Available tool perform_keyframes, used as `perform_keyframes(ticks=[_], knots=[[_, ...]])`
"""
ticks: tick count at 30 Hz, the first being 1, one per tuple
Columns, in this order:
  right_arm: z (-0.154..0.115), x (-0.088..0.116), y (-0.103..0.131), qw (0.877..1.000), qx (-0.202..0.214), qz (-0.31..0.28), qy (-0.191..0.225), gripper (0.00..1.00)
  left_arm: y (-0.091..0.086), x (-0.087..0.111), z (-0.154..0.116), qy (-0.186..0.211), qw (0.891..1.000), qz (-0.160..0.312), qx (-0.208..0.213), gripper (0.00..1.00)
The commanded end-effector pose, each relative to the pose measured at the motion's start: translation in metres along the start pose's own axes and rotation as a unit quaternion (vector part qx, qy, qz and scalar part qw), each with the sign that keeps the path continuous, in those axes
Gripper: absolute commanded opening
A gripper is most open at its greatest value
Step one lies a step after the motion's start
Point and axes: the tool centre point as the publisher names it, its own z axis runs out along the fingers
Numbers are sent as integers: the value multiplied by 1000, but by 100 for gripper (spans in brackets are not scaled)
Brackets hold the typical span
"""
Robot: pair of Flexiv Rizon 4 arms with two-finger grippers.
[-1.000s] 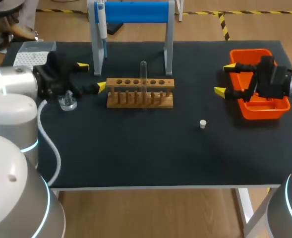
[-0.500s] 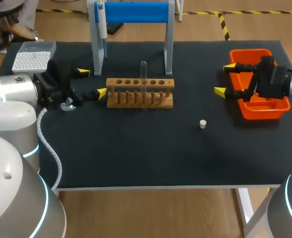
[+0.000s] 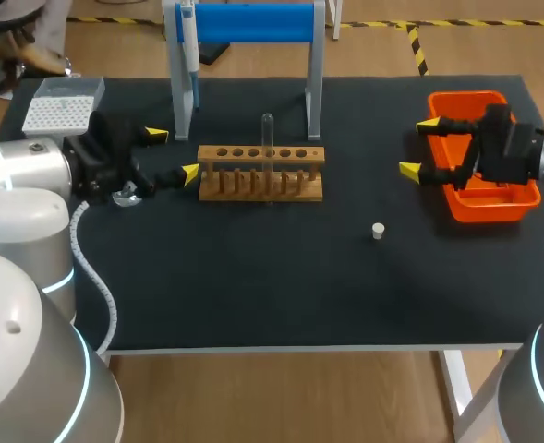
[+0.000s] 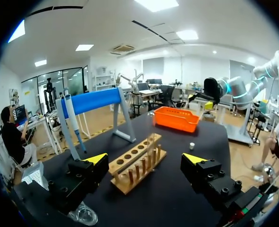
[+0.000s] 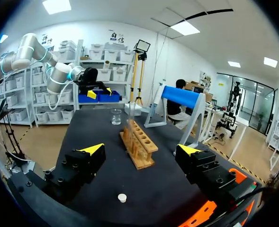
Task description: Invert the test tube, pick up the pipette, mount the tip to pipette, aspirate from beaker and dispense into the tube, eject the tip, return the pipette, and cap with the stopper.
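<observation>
A clear test tube [image 3: 268, 137] stands upright in the wooden rack [image 3: 260, 173] at mid-table. The pipette [image 3: 187, 41] hangs on the blue stand's left post. A glass beaker [image 3: 126, 194] sits just under my left arm, partly hidden by it. My left gripper [image 3: 172, 153] stands open beside the rack's left end, holding nothing. A small white stopper [image 3: 378, 231] lies on the mat right of the rack. My right gripper [image 3: 418, 146] is open and empty at the orange bin's left edge. From the left wrist, the rack [image 4: 137, 163] lies ahead of the open fingers.
A white tip box [image 3: 59, 109] sits at the back left corner. The orange bin [image 3: 482, 198] stands at the right edge. The blue stand [image 3: 249, 23] straddles the back behind the rack. Black mat covers the whole table [image 3: 253, 295].
My left gripper has drawn back slightly toward the table's front, uncovering the tip box, then held still. The right arm has not moved.
</observation>
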Motion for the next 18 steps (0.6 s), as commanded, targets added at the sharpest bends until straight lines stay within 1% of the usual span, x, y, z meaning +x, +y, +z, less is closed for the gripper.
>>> perform_keyframes(ticks=[1, 3, 5, 8, 10, 11, 13, 16, 18], knots=[[0, 1, 0, 1000, 1, 0, -1, 100, 2, 1, 3, -3, 1000, 0, 2, 100], [0, 1, 0, 1000, 1, 0, -1, 100, 2, 1, 3, -3, 1000, 0, 2, 100], [7, -2, 2, 1000, -7, -7, 11, 100, 2, 1, 3, -3, 1000, 0, 2, 100], [21, -5, 9, 999, -31, -12, 40, 100, 2, 1, 3, -3, 1000, 0, 2, 100], [32, -7, 13, 996, -51, -11, 68, 100, 2, 1, 3, -3, 1000, 0, 2, 100], [34, -7, 14, 996, -54, -12, 75, 100, 2, 1, 3, -3, 1000, 0, 2, 100], [47, -6, 19, 991, -74, -17, 108, 100, 2, 1, 3, -3, 1000, 0, 2, 100], [63, -4, 24, 984, -99, -26, 145, 100, 2, 1, 3, -3, 1000, 0, 2, 100], [75, -4, 29, 980, -104, -39, 162, 100, 2, 1, 3, -3, 1000, 0, 2, 100]])
